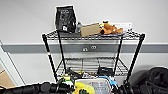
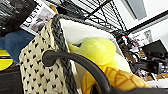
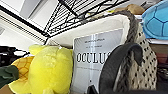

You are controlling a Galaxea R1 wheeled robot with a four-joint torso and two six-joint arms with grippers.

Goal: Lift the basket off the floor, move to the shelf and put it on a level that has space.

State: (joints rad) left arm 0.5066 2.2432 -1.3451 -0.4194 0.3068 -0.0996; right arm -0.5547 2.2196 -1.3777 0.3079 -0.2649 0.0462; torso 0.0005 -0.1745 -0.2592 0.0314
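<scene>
The left pincer [image 2: 75,60] is close against one end of the basket [image 2: 45,72], and a dark curved handle [image 2: 82,63] hooks over the rim. The pincer is nearly closed. The right pincer [image 3: 117,67] is at the other end, where a dark handle [image 3: 120,62] curves over the braided rim. That pincer is nearly closed too.

The basket is beige with small dark marks, a grey braided edge and a pale lining. In the head view it sits at the bottom middle of the frame [image 1: 96,83], between the two dark arms and right in front of the shelf [image 1: 92,37]. It looks lifted off the floor, so I think this is the step of bringing it up to the shelf.

Inside it are a yellow soft toy [image 3: 50,67] and a grey box [image 3: 92,62]. The box says "OCCULUS" or something close, with the end hidden by the handle.

The level [image 1: 92,65] in the middle of the frame looks mostly free. The top tier is full, with a black bag [image 1: 65,18], a brown box [image 1: 90,29] and an orange soft toy [image 1: 111,28]. I think the next move needs the basket raised level and pushed in straight between the posts. The small writing on the black bag is too blurry to read.
</scene>
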